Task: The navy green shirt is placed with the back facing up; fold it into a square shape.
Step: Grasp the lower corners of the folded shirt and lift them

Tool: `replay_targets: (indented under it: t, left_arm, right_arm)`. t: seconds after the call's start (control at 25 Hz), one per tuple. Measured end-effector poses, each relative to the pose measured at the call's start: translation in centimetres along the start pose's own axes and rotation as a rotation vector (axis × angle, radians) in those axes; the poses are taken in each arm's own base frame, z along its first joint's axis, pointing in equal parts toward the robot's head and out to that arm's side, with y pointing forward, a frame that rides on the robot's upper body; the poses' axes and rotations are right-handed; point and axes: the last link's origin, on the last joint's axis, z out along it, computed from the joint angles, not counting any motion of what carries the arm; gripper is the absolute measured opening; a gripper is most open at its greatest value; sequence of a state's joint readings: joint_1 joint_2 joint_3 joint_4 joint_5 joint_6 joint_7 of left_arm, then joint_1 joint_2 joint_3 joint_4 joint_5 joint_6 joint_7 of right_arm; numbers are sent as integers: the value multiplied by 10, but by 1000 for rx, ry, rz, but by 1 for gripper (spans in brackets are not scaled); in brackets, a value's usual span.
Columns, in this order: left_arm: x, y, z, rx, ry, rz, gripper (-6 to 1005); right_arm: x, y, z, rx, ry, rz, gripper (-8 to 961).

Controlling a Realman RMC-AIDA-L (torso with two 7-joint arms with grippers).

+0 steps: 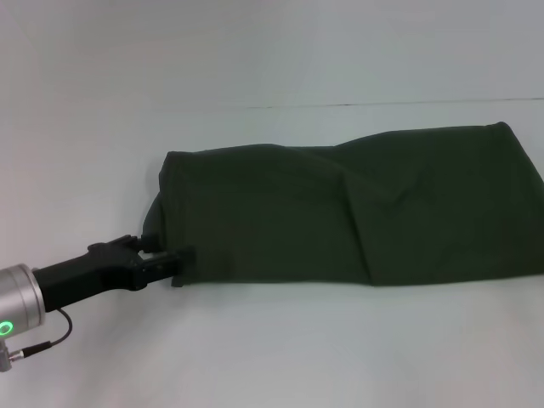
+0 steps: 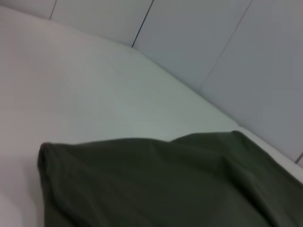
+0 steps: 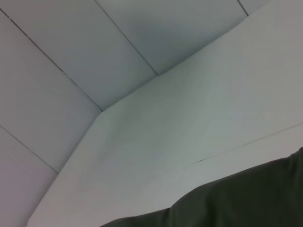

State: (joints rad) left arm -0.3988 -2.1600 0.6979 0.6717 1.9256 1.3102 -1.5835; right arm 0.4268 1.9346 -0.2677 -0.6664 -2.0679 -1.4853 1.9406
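The navy green shirt (image 1: 340, 204) lies on the white table as a long folded band, running from left of centre to the right edge of the head view, with a crease across its middle. My left gripper (image 1: 166, 253) reaches in from the lower left and meets the shirt at its near-left corner, where its black tip overlaps the fabric edge. The left wrist view looks along the shirt (image 2: 165, 184) from that corner. A piece of the shirt (image 3: 246, 198) also shows in the right wrist view. My right gripper is out of view.
The white table (image 1: 272, 357) extends in front of, behind and to the left of the shirt. A thin seam line (image 1: 357, 104) crosses the table behind it. Pale wall panels (image 2: 227, 42) stand beyond the table's far edge.
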Motion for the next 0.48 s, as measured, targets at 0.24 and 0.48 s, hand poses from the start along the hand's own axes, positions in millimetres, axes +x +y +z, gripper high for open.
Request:
replay_targets:
  t: [0.24,0.48]
  left_arm:
    - [-8,-1,7,14,-35,-24,864]
    - [-15,-4,14,45,-54,-50,863]
  right_arm:
    - [-3,0,2,0,-6,-1,752]
    - [-2,0,1,4,-6,2,743]
